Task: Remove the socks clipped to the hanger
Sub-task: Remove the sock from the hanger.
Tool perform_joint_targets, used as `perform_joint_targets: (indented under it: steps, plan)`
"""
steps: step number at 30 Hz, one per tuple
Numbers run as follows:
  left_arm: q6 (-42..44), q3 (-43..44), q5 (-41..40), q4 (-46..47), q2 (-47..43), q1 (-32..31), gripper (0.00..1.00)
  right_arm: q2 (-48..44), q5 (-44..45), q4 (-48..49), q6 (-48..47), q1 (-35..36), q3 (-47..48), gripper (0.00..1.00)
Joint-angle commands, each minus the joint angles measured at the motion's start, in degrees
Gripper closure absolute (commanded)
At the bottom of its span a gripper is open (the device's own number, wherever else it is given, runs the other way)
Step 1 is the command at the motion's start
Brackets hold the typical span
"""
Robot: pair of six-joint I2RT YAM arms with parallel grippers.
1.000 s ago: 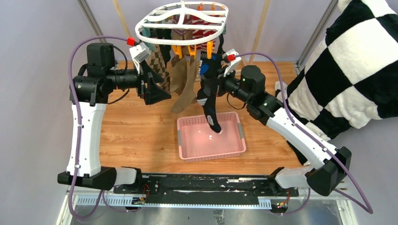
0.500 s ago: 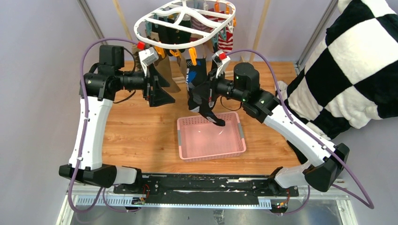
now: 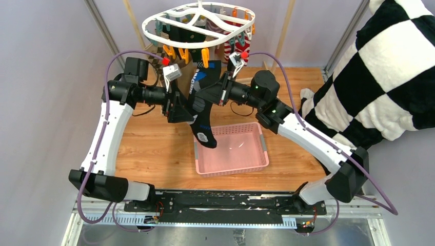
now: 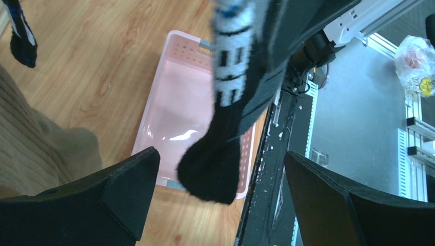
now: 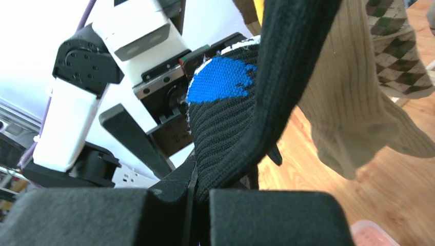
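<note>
The white hanger (image 3: 154, 23) hangs at the top with several socks under its orange and teal clips. A black-and-blue sock (image 3: 201, 120) runs from an orange clip (image 3: 205, 55) down past the basket's left edge. My right gripper (image 3: 213, 92) is shut on this sock's upper part; in the right wrist view the ribbed sock (image 5: 231, 118) is pinched between the pads of that gripper (image 5: 205, 197). My left gripper (image 3: 184, 114) stands open beside it, and the sock's black toe (image 4: 218, 169) hangs between its spread fingers (image 4: 118, 189) without touching them. A tan sock (image 5: 354, 102) and an argyle sock (image 5: 397, 51) hang behind.
A pink slotted basket (image 3: 259, 148) sits on the wooden table below the arms. A black-and-white checkered cloth (image 3: 390, 66) fills the right side. Wooden rack poles (image 3: 284, 31) stand behind the hanger. Another dark sock (image 4: 20, 36) dangles at the far left of the left wrist view.
My right gripper has pulled the black-and-blue sock leftward, swinging its foot from over the basket to the basket's left edge. The left arm moved right toward it. The hanger swung left.
</note>
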Motion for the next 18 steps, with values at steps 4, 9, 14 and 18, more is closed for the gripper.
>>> perform_joint_targets:
  steps: [4, 9, 14, 18]
  plan:
    - [3.18, -2.73, 3.59, -0.23, -1.48, -0.39, 0.0, 3.97, -0.41, 12.15, 9.82, 2.03, 0.17, 1.0]
    - [2.84, -3.35, 1.27, -0.23, -1.63, -0.39, 0.11, 5.62, -1.68, 13.59, 11.98, 2.5, 1.3, 1.0]
    - [2.3, -4.19, -1.09, -0.23, -2.44, -0.24, 0.66, 4.56, -0.42, 12.83, 10.94, 2.63, -0.33, 0.87]
    - [1.82, -3.12, -5.0, -0.32, -3.71, 0.39, 1.0, 2.33, 1.95, 7.93, 6.94, 2.51, -1.15, 0.59]
